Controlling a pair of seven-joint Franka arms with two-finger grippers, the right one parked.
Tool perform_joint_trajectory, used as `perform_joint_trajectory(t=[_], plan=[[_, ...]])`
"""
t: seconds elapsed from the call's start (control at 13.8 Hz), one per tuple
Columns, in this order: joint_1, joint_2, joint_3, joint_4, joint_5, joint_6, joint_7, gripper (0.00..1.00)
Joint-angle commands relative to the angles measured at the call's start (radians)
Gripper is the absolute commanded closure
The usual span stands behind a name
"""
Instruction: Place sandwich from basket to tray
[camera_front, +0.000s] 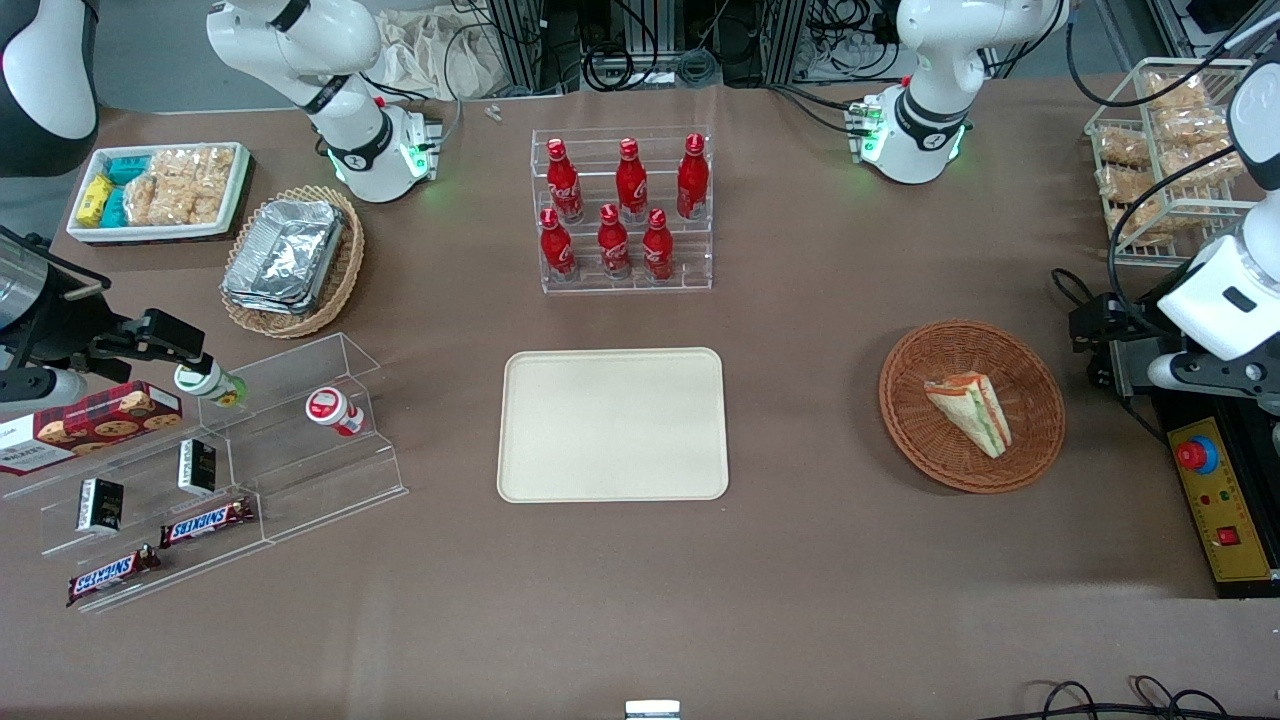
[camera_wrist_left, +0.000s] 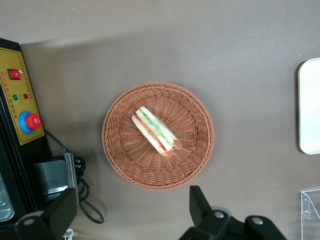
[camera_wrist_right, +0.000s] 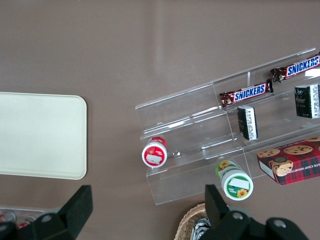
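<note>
The sandwich (camera_front: 972, 410) (camera_wrist_left: 155, 131), a pale wedge with orange-red and green stripes, lies in the round reddish-brown wicker basket (camera_front: 1030, 455) (camera_wrist_left: 120, 160). The cream tray (camera_front: 612, 424) (camera_wrist_left: 310, 112) lies bare on the brown table, beside the basket toward the parked arm's end. My gripper (camera_front: 1102, 342) (camera_wrist_left: 132, 212) hangs above the table just off the basket's rim, toward the working arm's end. It is open, its dark fingers (camera_wrist_left: 201, 207) are spread wide, and nothing is between them.
A yellow control box (camera_front: 1222, 510) (camera_wrist_left: 20, 95) with a red button and a coiled cable (camera_wrist_left: 89, 207) lie close to the basket. A rack of red bottles (camera_front: 625, 215) stands farther from the camera than the tray. An acrylic snack shelf (camera_front: 230, 470) stands at the parked arm's end.
</note>
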Motion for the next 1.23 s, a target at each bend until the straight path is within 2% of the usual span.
perform_joint_trajectory(t=[0.0,0.22,0.36,0.65,0.8,0.94,1.16], plan=[[-0.005,-0.001,-0.002,0.002,0.018,-0.022,-0.021,0.00],[-0.011,0.014,-0.005,0.009,0.023,-0.030,-0.053,0.00],[-0.011,0.014,-0.006,-0.032,0.023,-0.031,-0.225,0.00],[-0.007,-0.053,0.003,-0.253,0.026,0.099,-0.313,0.00],[-0.005,-0.076,0.003,-0.372,0.061,0.215,-0.340,0.00],[-0.001,-0.072,0.004,-0.445,0.064,0.278,-0.513,0.00],[-0.001,-0.078,0.004,-0.616,0.068,0.498,-0.686,0.00]])
